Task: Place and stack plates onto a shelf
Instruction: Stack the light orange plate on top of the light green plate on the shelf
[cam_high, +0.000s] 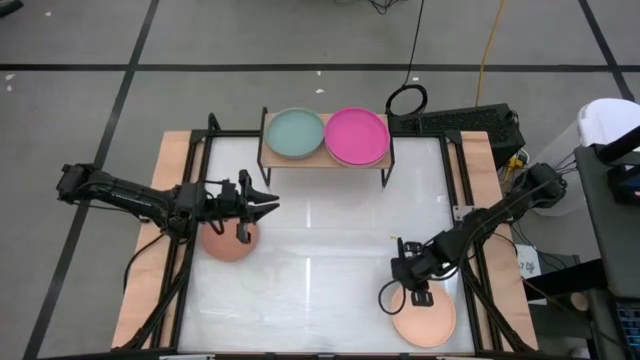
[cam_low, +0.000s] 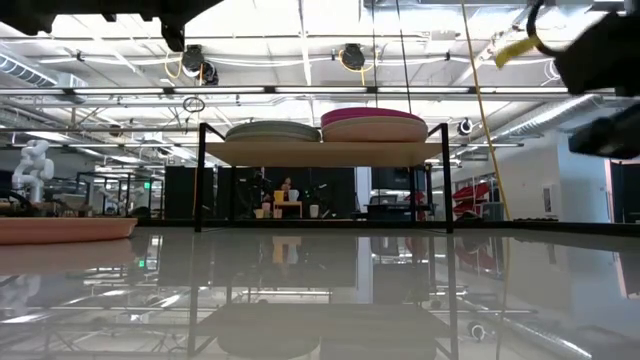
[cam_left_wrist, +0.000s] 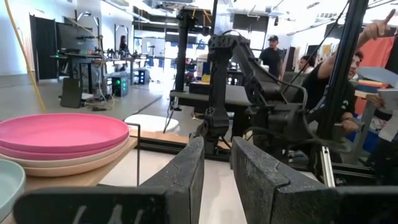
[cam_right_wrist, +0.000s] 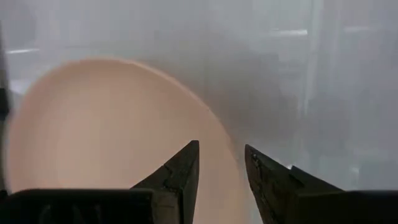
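- Nearest, well short of the shelf (cam_high: 326, 160), the right end effector (cam_high: 418, 287) hovers unclenched over a peach plate (cam_high: 425, 322); a grasp comes next, I'd judge.
- The left end effector (cam_high: 262, 203) hangs empty, parted, above a terracotta plate (cam_high: 229, 243).
- The shelf carries teal (cam_high: 295, 133) and magenta stacks (cam_high: 357, 136).

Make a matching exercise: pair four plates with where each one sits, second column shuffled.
Column one:
1. teal plate
2. magenta plate
3. terracotta plate
4. peach plate

Column two:
A. on the table below the right gripper
B. top of the stack at the shelf's right end
C. shelf's left end
D. on the table under the left gripper

Pairs: 1-C, 2-B, 3-D, 4-A
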